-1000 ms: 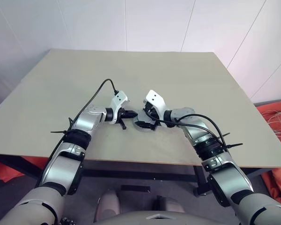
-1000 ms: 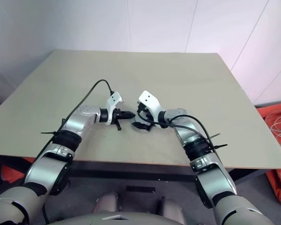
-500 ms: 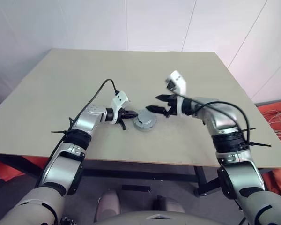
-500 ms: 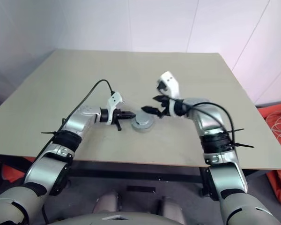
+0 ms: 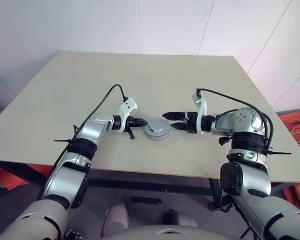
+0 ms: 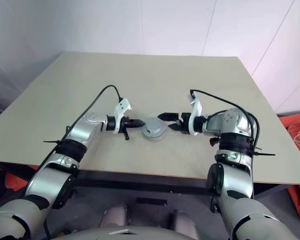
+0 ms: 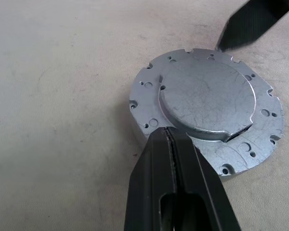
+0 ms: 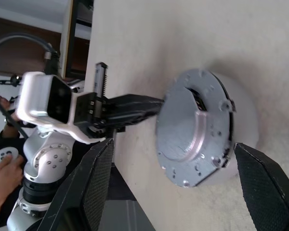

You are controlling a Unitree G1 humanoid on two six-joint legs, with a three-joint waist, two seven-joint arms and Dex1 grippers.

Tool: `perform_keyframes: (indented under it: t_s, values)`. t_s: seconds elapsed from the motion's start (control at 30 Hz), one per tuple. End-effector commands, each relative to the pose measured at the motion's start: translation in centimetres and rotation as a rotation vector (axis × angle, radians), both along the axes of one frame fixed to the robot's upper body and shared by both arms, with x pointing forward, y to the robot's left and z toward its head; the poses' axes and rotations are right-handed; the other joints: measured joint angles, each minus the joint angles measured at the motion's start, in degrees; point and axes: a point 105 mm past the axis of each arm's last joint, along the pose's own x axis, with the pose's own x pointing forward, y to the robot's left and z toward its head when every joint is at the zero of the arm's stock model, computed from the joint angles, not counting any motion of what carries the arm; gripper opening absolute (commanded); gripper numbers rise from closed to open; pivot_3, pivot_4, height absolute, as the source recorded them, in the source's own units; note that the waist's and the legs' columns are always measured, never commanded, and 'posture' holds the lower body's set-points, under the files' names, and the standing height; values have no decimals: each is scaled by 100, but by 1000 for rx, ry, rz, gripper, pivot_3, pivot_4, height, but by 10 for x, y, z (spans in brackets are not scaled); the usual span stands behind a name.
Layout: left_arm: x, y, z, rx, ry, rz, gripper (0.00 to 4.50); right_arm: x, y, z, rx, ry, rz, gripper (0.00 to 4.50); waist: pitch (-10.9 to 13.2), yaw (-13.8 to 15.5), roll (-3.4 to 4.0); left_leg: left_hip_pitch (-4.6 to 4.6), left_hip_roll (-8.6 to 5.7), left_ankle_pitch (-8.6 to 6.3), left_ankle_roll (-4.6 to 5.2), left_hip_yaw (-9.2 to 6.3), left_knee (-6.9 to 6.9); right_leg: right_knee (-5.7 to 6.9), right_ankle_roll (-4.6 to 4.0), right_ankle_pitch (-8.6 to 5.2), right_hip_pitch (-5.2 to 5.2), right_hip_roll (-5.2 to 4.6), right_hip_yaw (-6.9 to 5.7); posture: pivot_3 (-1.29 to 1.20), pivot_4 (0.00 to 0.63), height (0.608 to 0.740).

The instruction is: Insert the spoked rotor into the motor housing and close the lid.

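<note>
A round grey motor housing with its lid on top stands on the table between two grippers. The left gripper (fingers clenched, empty) touches its rim; the right gripper, fingers spread, hovers just beside it.

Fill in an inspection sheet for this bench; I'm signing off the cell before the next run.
Surface: beige table, bare around the work.
Job's things: motor housing on the table with the lid seated flat on top; the spoked rotor cannot be made out, presumably inside.
Clutter: nothing seen.
Grippers: left gripper has its jaws shut, tips at the lid's edge; right gripper has its jaws open, just clear of the housing on the other side.
Cables: black cable looped over the left arm, another over the right.
Surroundings: white wall panels; orange material on the floor at right.
</note>
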Motion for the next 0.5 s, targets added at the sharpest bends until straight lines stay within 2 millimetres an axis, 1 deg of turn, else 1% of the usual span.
perform_keyframes:
  t_s: [0.03, 0.17, 0.27, 0.47, 0.5]
  values:
    - [-3, 6, -9, 40, 21, 5, 0, -2, -1, -7, 25, 44, -32, 4489, 0, 5, 2, -2, 0, 0, 0, 0, 0, 0, 0, 0, -2, 0, 0, 0, 0, 740]
    - [-4, 6, -9, 42, 23, -1, 0, -4, -4, -16, 54, 84, -67, 4489, 0, 18, 5, -5, -1, 2, -4, 0, 0, 1, 1, 0, -6, -1, 0, 0, 0, 740]
    - [-4, 6, -8, 44, 24, -4, 0, -4, 0, -13, 120, 84, -74, 4489, 0, 46, 7, -4, 0, 4, -6, 0, -1, 2, 1, 0, -6, -1, -1, 0, 0, 740]
    - [-3, 5, -8, 44, 23, -5, 0, -3, 9, -12, 170, 87, -85, 4489, 0, 80, 10, -7, 0, 4, -8, 1, -3, 2, 2, -1, -11, -1, 0, 0, 0, 740]
    - [-3, 5, -8, 44, 22, -5, 0, -4, 11, -11, 179, 87, -86, 4308, 0, 81, 10, -10, -1, 4, -8, 1, -3, 2, 2, -1, -13, -2, -1, 0, 0, 740]
